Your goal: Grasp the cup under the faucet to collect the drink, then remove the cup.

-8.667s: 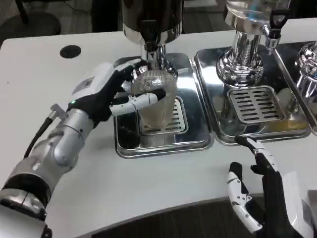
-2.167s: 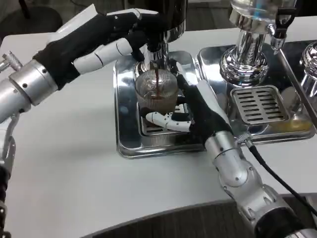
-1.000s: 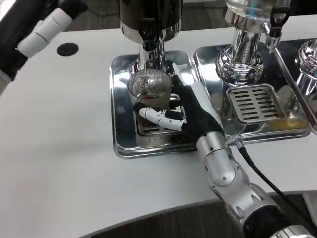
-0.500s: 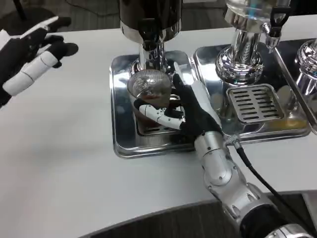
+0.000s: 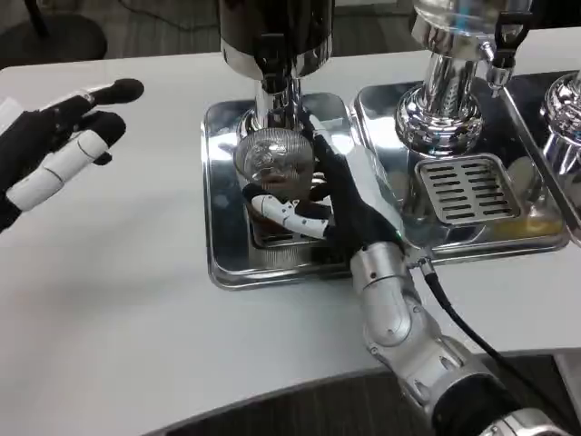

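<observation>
The right hand [image 5: 349,204] is starting to close around the clear ribbed cup [image 5: 275,177], its thumb across the near side and its fingers behind the far side. Closing the hand will steady the cup for lifting away, which looks like the step in hand. The cup stands on the slotted grate [image 5: 300,232] of a polished steel drip tray [image 5: 222,263], directly below the faucet [image 5: 277,95] of the dark dispenser [image 5: 272,32]. A dark drink lies low inside the cup, so the filling seems done. The cup's thin plastic wall looks likely to flex if squeezed hard. To the right of the hand, a second steel tray [image 5: 472,245] carries its own grate beneath a chrome dispenser base [image 5: 445,113]. Far to the left, the left hand [image 5: 54,150] hovers over the white table [image 5: 136,345], fingers loosely apart and holding nothing, well clear of the cup.
</observation>
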